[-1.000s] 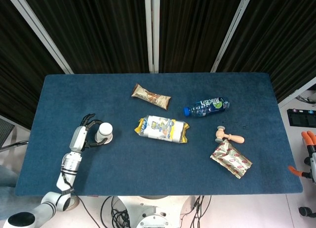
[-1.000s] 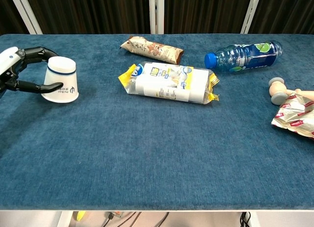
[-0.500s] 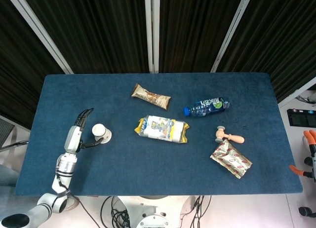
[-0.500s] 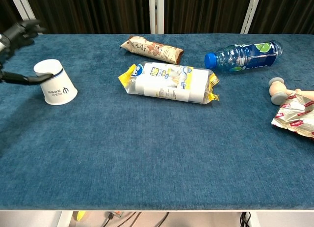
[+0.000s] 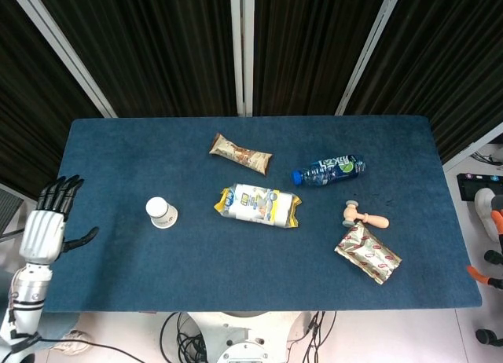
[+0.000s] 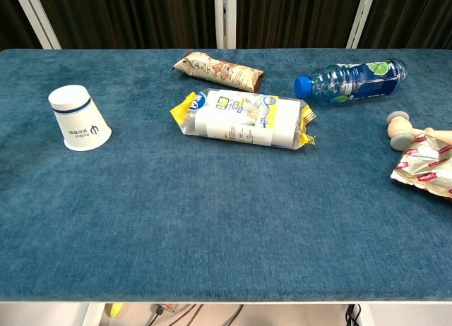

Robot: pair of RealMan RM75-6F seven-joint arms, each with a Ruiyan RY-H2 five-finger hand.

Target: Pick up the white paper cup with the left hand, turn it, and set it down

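**Cup parked upside down, left hand off to the side**

A blue felt-covered table [image 5: 118,151] is set in front of dark ribbed curtains. The white paper cup [image 6: 78,118] is found mouth-down, base up, with a dark blue band near the top and a small blue logo printed on the wall. It's placed well to the left of the yellow-and-white snack pack [image 6: 244,119], nothing touching it. The left hand [image 5: 49,221] is seen over the table's left edge, well apart from the cup, fingers spread and nothing held. Of the right hand, only a bit is caught at the far right edge, so its state can't be told.
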